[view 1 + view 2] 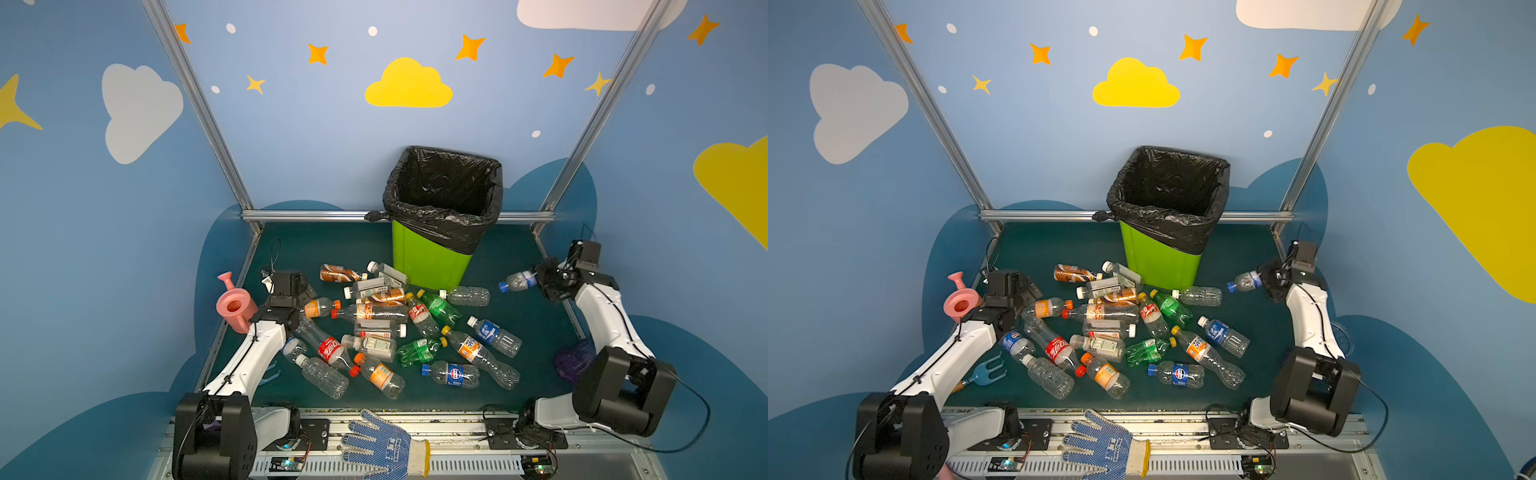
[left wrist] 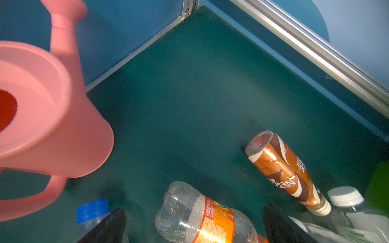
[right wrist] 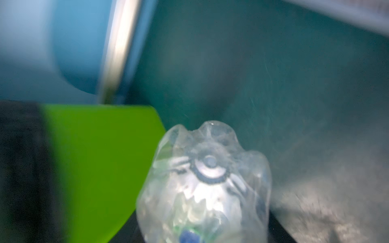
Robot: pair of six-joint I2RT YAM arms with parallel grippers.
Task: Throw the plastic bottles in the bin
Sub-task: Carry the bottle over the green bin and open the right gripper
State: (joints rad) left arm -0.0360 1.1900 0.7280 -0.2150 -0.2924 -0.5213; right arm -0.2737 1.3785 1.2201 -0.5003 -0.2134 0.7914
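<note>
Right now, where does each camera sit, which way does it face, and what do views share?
Both top views: high over the near edge, looking down at bottles, bin, back wall; left arm and right arm show, right gripper shut on a held bottle.
Left wrist: on left arm, low, facing the far left corner past the watering can; open left gripper shows.
Right wrist: on right arm, facing the bin, blurred; held bottle's base fills the foreground.
Shared: all catch the bin.
</note>
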